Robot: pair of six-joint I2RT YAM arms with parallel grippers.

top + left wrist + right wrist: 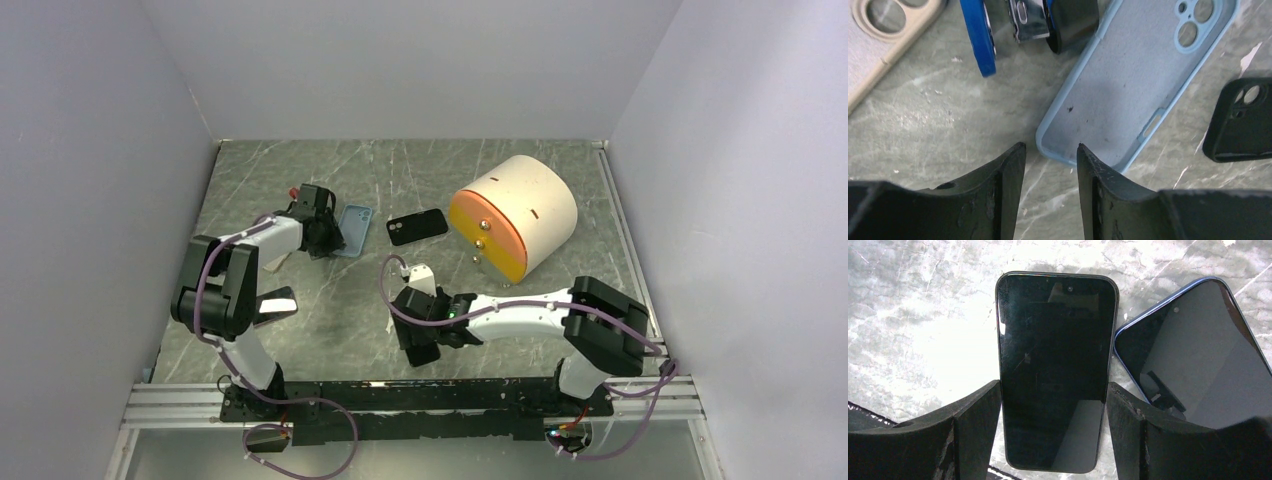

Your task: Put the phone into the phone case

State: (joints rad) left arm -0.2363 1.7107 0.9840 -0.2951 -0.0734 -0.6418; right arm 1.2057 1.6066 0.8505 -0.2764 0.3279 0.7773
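Right tool (pixel 1054 390) clamped on black phone (pixel 1055 365), fingers against both long edges. Phone lies screen up on tabletop (pixel 923 330). Blue-edged phone (pixel 1198 360) just beside it.

Left tool (pixel 1048 150) apart, nothing between, at near corner of light blue phone case (pixel 1133 80), which lies hollow side up. Black case (pixel 1243 120) near.

The top external camera looked down from above and behind the left arm (pixel 225 290) and right arm (pixel 530 312), far enough back to take in the whole table (pixel 340 290). The left wrist camera faced steeply down past its fingers (pixel 998 190), close over a light-blue phone case (pixel 1128 85) that the top view shared; the right wrist camera hung equally close over a black phone (pixel 1055 370).
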